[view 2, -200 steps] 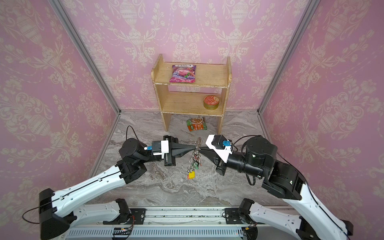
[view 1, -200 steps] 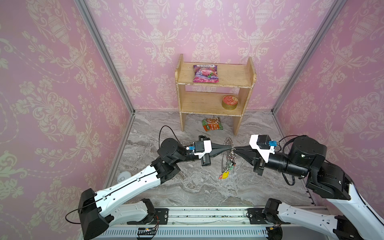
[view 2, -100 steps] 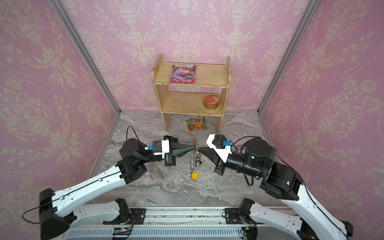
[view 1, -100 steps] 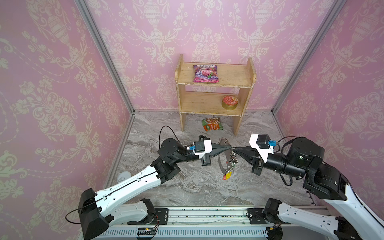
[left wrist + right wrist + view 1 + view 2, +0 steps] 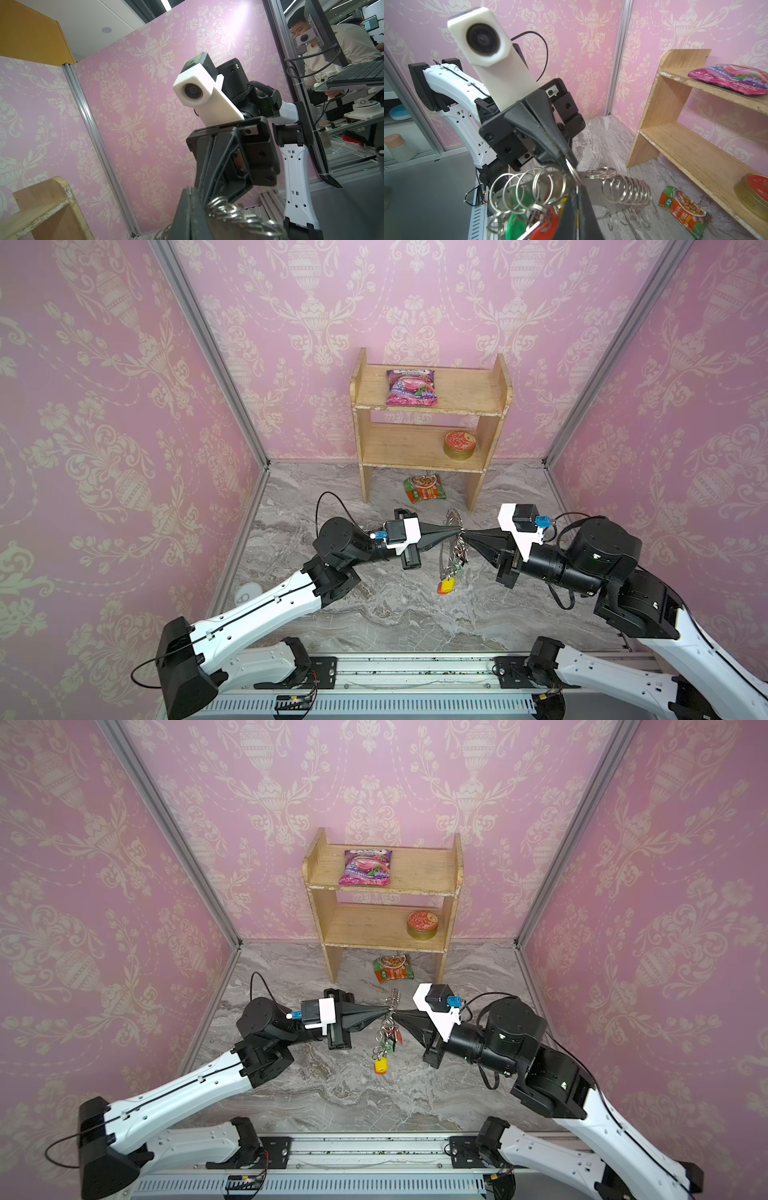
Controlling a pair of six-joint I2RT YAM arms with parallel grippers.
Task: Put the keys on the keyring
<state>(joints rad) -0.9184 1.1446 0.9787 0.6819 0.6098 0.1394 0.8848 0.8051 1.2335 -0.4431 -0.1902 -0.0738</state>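
Almost nothing has moved in the last second. Your left gripper (image 5: pixel 457 529) and right gripper (image 5: pixel 468 534) still meet tip to tip above the table (image 5: pixel 374 614), and only the hanging bunch has swayed a little. I judge no key has gone on meanwhile and you are still working at one loop. Both grippers are closed, each pinching the keyring (image 5: pixel 454 517). It hangs edge-on from your fingertips, its silver loops (image 5: pixel 627 191) fanning out on both sides. The keys (image 5: pixel 388 1042) dangle below the tips: yellow tag (image 5: pixel 446 585) lowest, green tag (image 5: pixel 513 224) and red tag (image 5: pixel 550 225) above.
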